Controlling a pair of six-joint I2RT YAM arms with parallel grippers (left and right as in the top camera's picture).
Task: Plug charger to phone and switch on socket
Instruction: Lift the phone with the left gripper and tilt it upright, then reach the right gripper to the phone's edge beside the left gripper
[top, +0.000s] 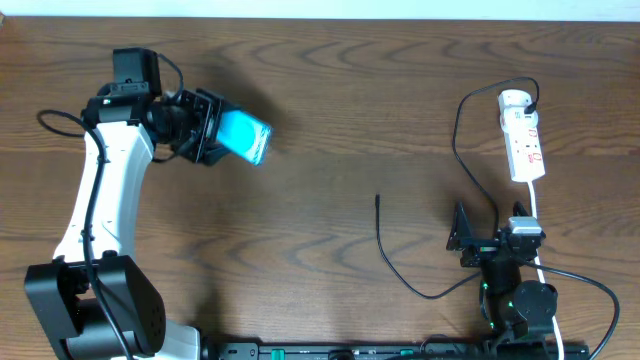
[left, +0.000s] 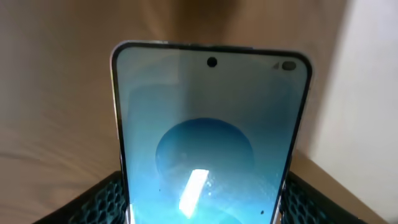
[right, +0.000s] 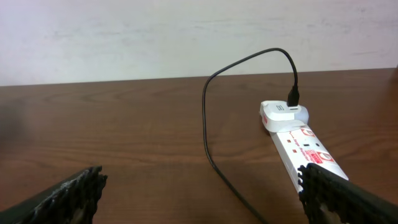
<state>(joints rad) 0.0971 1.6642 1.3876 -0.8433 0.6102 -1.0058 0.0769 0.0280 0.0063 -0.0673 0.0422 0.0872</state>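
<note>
- Far left of the socket (top: 522, 140), the left gripper (top: 212, 130) holds the phone (top: 246, 137).
- Near the socket's cord end, the right gripper (top: 490, 235) stands wide, empty.

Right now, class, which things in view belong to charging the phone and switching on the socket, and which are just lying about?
Belong to the job:
phone, held in the left gripper
charger, black cable, tip free
socket, white strip

Just there:
white cord trailing from the socket
wooden table
</note>
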